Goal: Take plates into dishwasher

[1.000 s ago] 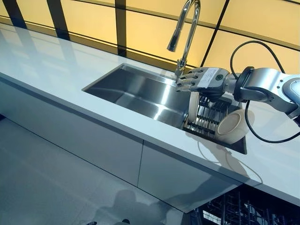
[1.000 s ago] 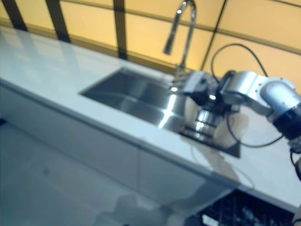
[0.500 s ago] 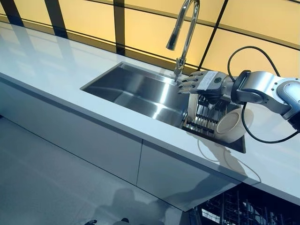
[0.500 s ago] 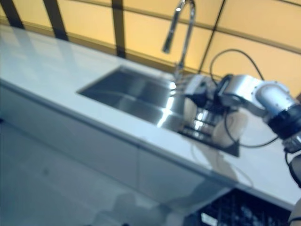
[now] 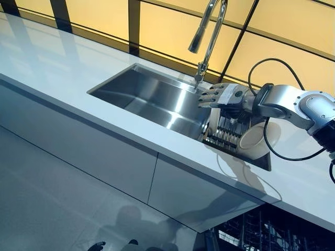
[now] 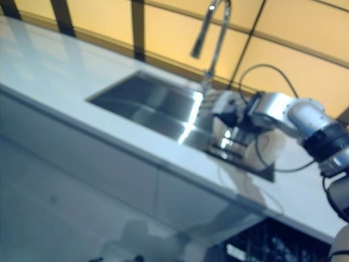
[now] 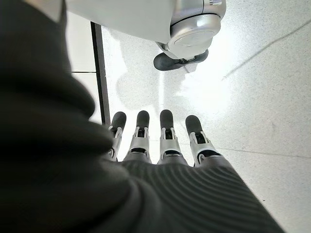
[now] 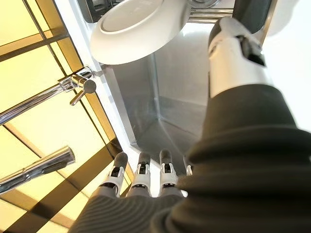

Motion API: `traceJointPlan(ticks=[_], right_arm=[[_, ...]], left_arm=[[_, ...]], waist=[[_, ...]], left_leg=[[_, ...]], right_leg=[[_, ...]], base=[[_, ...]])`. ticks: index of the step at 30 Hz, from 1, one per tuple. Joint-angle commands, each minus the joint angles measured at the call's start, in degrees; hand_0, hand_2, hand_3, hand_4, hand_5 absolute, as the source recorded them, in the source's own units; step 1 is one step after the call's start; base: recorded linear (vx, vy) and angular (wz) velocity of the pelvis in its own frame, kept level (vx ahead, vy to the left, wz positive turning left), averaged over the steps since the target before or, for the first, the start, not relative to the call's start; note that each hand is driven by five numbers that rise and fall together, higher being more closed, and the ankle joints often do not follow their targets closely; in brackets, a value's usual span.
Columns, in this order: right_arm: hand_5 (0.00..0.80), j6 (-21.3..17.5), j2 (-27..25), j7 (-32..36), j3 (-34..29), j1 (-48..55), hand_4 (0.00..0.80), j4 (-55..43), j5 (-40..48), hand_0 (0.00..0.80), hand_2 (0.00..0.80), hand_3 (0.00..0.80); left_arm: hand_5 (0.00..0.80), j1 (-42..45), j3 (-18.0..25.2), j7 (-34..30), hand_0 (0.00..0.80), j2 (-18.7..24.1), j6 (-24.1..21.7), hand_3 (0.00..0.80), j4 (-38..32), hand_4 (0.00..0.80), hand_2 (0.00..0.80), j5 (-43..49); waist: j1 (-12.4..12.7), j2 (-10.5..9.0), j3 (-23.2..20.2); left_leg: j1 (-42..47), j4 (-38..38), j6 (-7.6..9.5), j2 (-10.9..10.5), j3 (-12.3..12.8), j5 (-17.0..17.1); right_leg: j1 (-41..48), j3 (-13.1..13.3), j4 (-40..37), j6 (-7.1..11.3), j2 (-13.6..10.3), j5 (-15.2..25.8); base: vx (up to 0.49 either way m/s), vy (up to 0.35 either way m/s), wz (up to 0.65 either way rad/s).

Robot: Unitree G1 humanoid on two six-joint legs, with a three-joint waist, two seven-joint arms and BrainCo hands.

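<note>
Right hand [image 5: 224,95], fingers straight, hovers over the upright white ceramic plate [image 5: 215,118] in the sink's dark wire rack [image 5: 226,135]; stiff, slippery, breakable, so pinch its top rim.

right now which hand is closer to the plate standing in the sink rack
Right. The right hand hovers open just above the plate upright in the dish rack. The left hand is pointing at the floor, away from the sink.
</note>
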Motion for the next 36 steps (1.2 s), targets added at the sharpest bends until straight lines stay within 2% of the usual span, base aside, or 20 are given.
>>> traceJointPlan(ticks=[1, 16, 36], right_arm=[[0.0, 3.8, -0.3, -0.2, 3.6, -4.5, 0.0, 1.4, 1.1, 0.0, 0.0, 0.0], [0.0, 8.3, 1.0, -0.4, 5.2, -6.6, 0.0, 2.7, 2.2, 0.0, 0.0, 0.0], [0.0, 8.5, -1.2, 1.6, 5.2, -6.3, 0.0, 4.9, 1.3, 0.0, 0.0, 0.0]], left_arm=[[0.0, -2.2, -1.2, -1.4, 0.0, 0.6, -0.2, 0.0, -2.1, 0.0, 0.0, 2.7], [0.0, -4.1, -1.0, -1.2, 0.0, 3.6, 0.0, 0.0, -2.5, 0.0, 0.0, 3.4], [0.0, -4.6, 0.1, -0.2, 0.0, 4.5, 0.2, 0.0, -3.7, 0.0, 0.0, 1.7]], waist=[[3.0, -3.9, 1.3], [4.6, -6.39, 4.9], [4.2, -6.33, 6.7]], left_leg=[[-2.1, 4.3, 2.52, -1.6, 3.3, -7.3], [-4.4, 4.0, 3.18, -1.4, 1.6, -7.5], [-4.8, 1.9, 3.53, -1.7, 1.2, -6.9]], right_leg=[[2.7, 3.1, 1.2, 1.38, 2.4, -7.8], [0.4, 3.3, 1.1, 2.05, 3.3, -6.3], [-1.2, 2.7, 2.0, 2.29, 2.8, -6.4]], base=[[0.0, 0.0, 0.0], [0.005, -0.003, 0.01], [0.002, 0.001, 0.01]])
